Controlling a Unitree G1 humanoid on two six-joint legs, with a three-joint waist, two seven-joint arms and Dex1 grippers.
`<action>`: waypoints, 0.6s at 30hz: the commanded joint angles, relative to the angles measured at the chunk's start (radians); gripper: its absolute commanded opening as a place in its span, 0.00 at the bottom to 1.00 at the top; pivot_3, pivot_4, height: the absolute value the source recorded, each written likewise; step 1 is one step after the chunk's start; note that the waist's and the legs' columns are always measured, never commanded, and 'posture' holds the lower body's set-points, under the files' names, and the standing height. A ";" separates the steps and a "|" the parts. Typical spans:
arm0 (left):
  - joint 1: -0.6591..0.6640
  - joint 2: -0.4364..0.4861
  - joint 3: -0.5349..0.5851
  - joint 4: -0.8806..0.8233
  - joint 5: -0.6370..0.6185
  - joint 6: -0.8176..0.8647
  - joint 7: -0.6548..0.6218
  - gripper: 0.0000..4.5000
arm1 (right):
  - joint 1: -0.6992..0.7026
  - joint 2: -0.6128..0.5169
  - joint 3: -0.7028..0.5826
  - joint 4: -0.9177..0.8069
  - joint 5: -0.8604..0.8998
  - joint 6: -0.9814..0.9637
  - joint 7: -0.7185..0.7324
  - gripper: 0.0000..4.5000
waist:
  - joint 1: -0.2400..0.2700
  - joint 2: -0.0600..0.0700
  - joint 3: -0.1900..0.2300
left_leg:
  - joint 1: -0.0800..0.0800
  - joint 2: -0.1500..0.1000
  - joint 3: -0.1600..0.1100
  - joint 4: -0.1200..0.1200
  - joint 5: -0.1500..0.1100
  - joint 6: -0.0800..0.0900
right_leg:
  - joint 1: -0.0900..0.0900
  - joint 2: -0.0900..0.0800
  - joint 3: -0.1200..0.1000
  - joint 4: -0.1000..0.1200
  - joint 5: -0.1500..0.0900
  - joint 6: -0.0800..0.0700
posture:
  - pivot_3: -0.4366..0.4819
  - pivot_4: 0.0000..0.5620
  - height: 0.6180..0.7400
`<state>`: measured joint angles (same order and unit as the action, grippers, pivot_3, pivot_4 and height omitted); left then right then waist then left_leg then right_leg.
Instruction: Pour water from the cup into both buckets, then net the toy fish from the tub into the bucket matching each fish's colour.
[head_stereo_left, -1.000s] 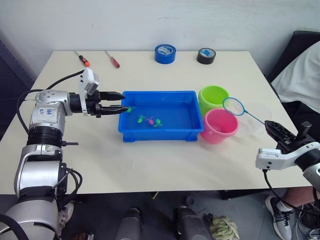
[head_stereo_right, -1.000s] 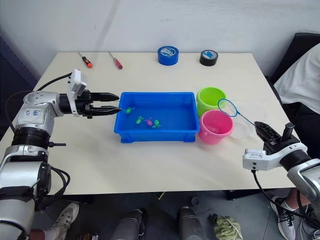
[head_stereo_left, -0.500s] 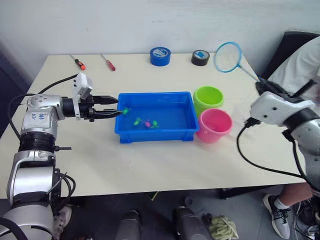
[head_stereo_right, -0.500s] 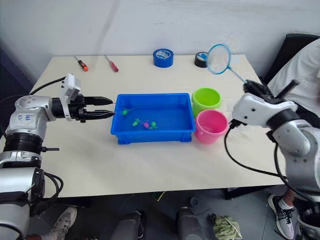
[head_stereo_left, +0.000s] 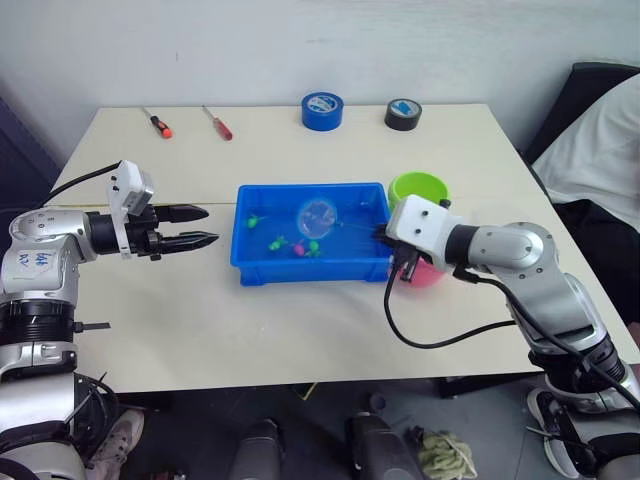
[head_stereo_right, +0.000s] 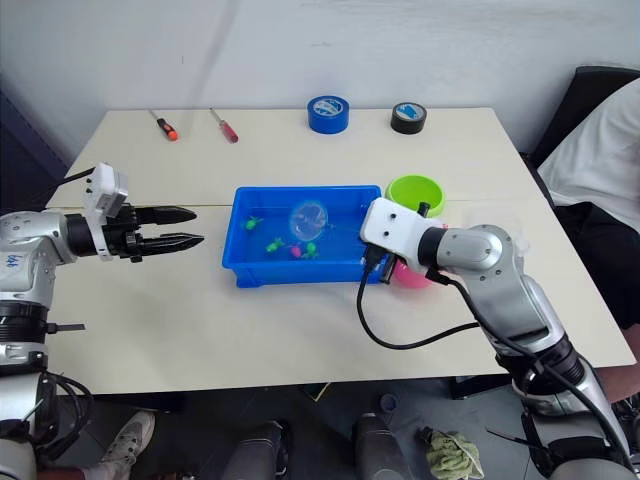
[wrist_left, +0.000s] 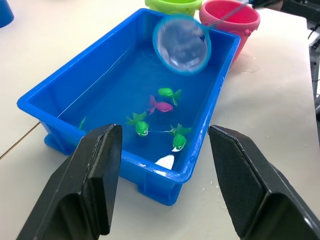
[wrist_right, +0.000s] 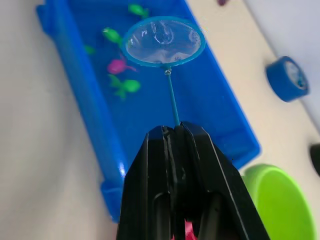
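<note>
The net (head_stereo_left: 316, 216) is now over the middle of the tub (head_stereo_left: 250, 268), near the centre of the head views. Half a second ago it was held high in the upper right of the frame, just right of the black tape, and a second ago it was low at the right, beside the buckets. So the right arm has swung it up and then across, and the hoop now hangs above the water, a little to the upper right of the fish.

The right gripper (wrist_right: 175, 131) is closed on the thin handle of the net, its two black fingers pressed together around it. The left gripper (head_stereo_left: 205, 226) has drawn back: before, its tips were above the left wall of the tub, and now it is apart from it, in the left part of the frame, with the fingers spread wide and nothing between them.

The toy fish (wrist_left: 160, 106) lie together in the tub, several green ones and at least one pink. The green bucket (head_stereo_left: 415, 188) and the pink bucket (wrist_left: 231, 13) stand just right of the tub.

I judge that the netting step is starting, and the hoop has still to go down under one fish.
</note>
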<state>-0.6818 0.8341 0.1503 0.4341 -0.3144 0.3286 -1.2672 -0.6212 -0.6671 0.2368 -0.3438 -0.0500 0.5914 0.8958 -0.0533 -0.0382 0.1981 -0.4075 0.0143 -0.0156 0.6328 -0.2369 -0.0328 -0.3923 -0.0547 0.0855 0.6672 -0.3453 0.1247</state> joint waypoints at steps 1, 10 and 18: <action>0.019 0.023 0.041 -0.068 -0.035 0.020 0.019 0.67 | -0.023 -0.016 0.004 -0.008 0.003 -0.005 0.012 0.00 | 0.000 0.000 0.000 | 0.000 0.000 0.000 0.000 0.000 0.000 | 0.000 0.000 0.000 0.000 0.000 0.000 | 0.48 0.27 0.95; 0.088 0.031 0.074 -0.153 -0.066 0.059 0.061 0.67 | -0.079 0.030 0.104 0.151 -0.101 -0.083 -0.060 0.00 | -0.006 0.000 0.000 | 0.000 0.000 0.001 -0.001 0.000 0.000 | 0.000 -0.003 0.000 0.000 0.000 0.000 | 0.48 0.27 0.95; 0.118 0.045 0.089 -0.194 -0.085 0.082 0.081 0.67 | -0.090 0.052 0.112 0.220 -0.137 -0.137 -0.066 0.00 | -0.003 0.000 0.000 | 0.000 -0.002 0.001 -0.001 0.000 0.000 | 0.000 -0.003 0.000 -0.002 0.000 0.000 | 0.48 0.27 0.95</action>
<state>-0.5658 0.8571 0.1995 0.2791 -0.3754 0.4079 -1.1915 -0.6906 -0.6134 0.3560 -0.1085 -0.1799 0.4763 0.8306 -0.0562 -0.0383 0.1981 -0.4076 0.0127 -0.0145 0.6312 -0.2370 -0.0327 -0.3927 -0.0573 0.0855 0.6647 -0.3455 0.1245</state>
